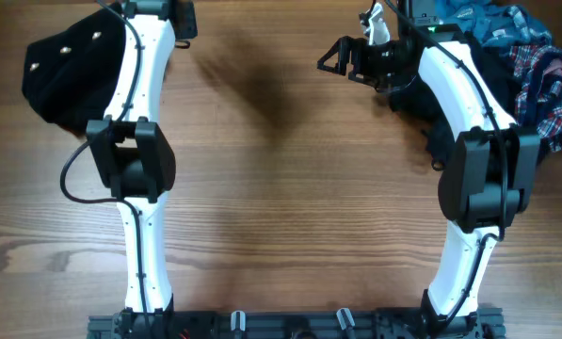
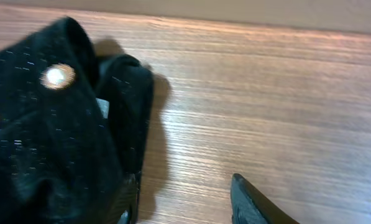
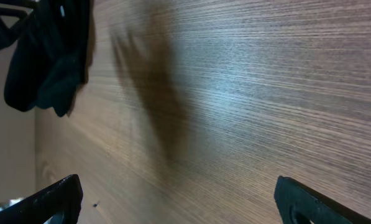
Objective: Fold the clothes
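Overhead: the black garment (image 1: 69, 71) lies at the table's (image 1: 290, 235) far-left corner under the left arm. The right hand (image 1: 342, 56) is spread wide and empty, apart from the clothes pile (image 1: 535, 66).
Left wrist: the left hand (image 2: 185, 208) is partly open, and the garment lies against one finger.
Right wrist: the fingers gape wide over the table.

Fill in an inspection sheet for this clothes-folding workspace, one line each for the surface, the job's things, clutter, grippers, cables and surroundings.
Surface: wooden table, bare wood in the middle with soft shadows across it.
Job's things: black garment with light buttons at the far left; pile of clothes, blue and plaid, at the far right.
Clutter: nothing seen.
Grippers: left gripper partly open, one of its fingers over bare wood, the other at the garment's edge; right gripper open over bare wood, holding nothing.
Cables: black cable loops out beside the left arm.
Surroundings: black rail along the near edge, at the arm bases.
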